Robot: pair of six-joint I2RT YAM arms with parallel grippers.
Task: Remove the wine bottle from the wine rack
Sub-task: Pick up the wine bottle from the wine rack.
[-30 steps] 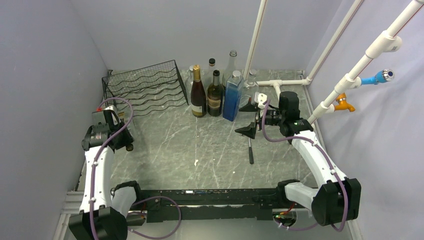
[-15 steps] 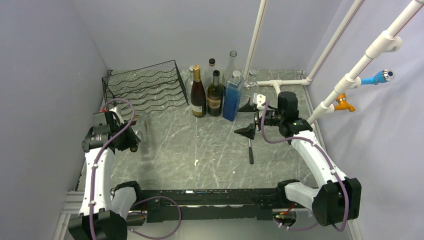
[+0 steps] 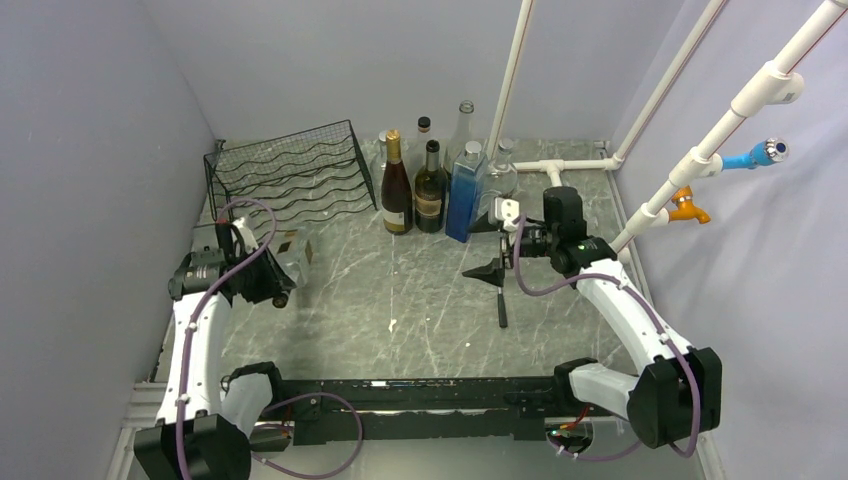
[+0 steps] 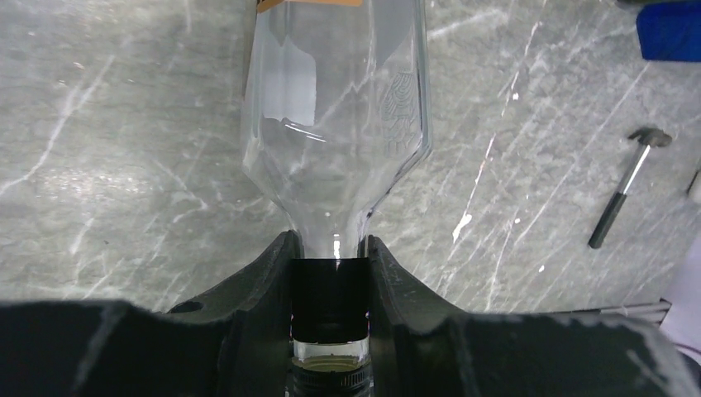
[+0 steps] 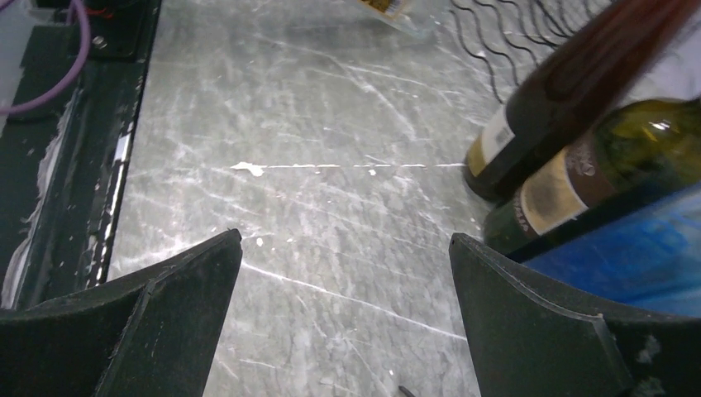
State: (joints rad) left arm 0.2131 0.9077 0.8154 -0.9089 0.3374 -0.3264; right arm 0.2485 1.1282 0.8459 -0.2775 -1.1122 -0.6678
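Clamped clear wine bottle (image 4: 335, 124) by its neck in left gripper (image 4: 331, 256) (see-through glass), apart from wine rack (image 3: 290, 175); found right gripper (image 3: 492, 243) splayed wide, gripping nothing.

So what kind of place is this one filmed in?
Most likely a lab test cell, not a home or bar: bare grey walls box in a marble-pattern table, white plastic pipes with coloured fittings run up the right side, and the wine rack and bottles look like staged props.
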